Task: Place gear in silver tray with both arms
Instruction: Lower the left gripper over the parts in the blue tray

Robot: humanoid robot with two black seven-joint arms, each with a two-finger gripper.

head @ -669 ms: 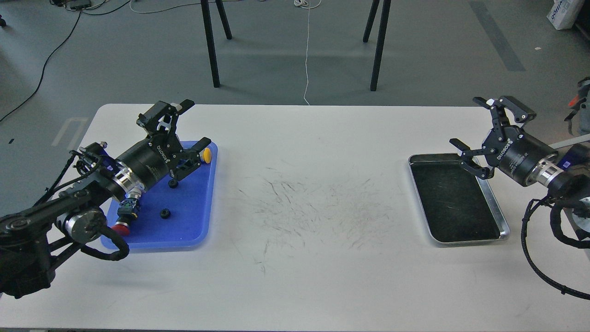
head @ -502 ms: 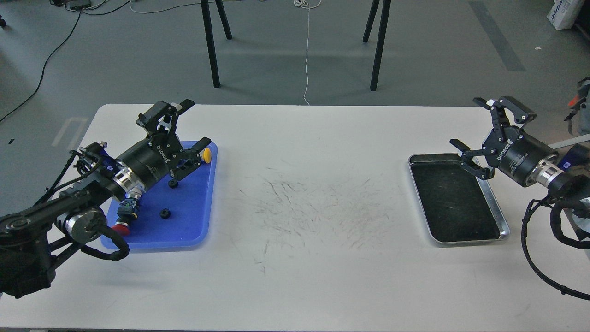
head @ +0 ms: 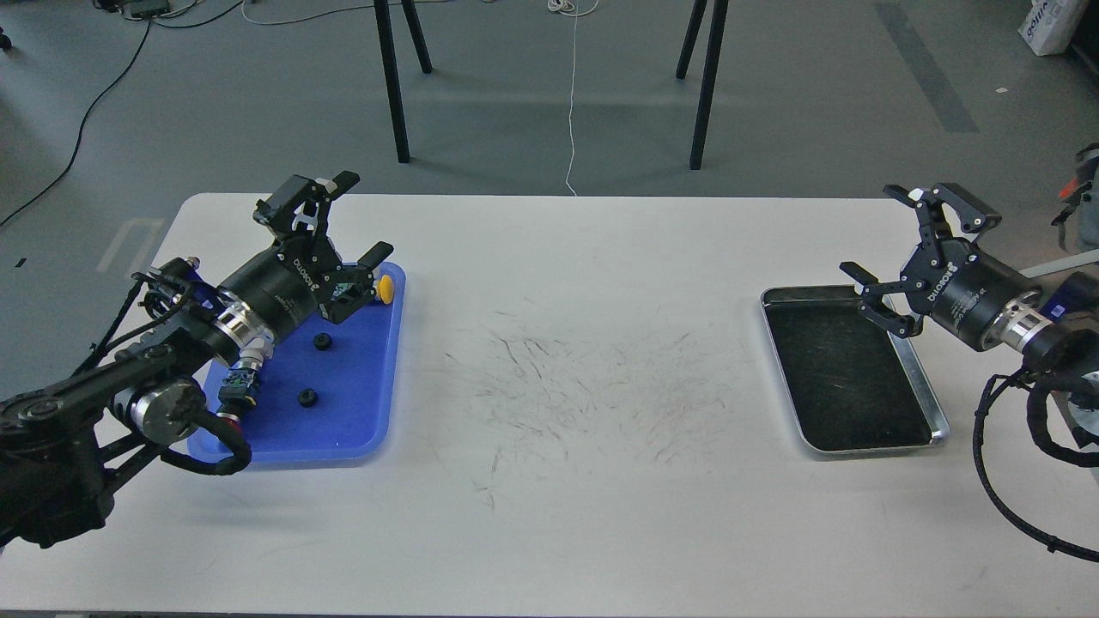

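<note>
The left gripper point(head: 354, 216) hangs released above the blue tray point(head: 361, 378), which holds two black gears point(head: 323, 342) and one yellow piece point(head: 387, 289). The right gripper point(head: 912, 249), also spread and holding nothing, hovers over the far edge of the one silver tray point(head: 930, 397) on the worktop point(head: 584, 481).

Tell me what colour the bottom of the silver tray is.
Dark, nearly black, with fine pale scratches, inside a shiny metal rim; the silver tray shows in the head view.

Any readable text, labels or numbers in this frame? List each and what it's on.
"ROBOTIQ", seen upside down, on the left claw body.
"ROBOTIQ", upside down, on the right claw body; smaller print beside it is unreadable.
Blue lettering on the white box at top right: too cropped and blurred to read.
</note>
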